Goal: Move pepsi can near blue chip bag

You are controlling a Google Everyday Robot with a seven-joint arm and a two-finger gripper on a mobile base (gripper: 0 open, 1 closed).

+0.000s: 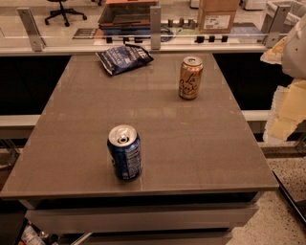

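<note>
The pepsi can (125, 152), dark blue with a silver top, stands upright near the front of the brown table (191, 143), a little left of centre. The blue chip bag (124, 58), navy and wrinkled, lies at the table's far edge, left of centre. My arm and gripper (286, 110) show as pale white and cream shapes at the right edge of the view, off the table's right side. The gripper is far from the can and holds nothing that I can see.
A gold-tan can (191, 77) stands upright at the far right of the table. A glass partition with metal posts (155, 26) runs behind the table. A cardboard box (217, 14) and a tray sit beyond it. The table's front edge is close below the pepsi can.
</note>
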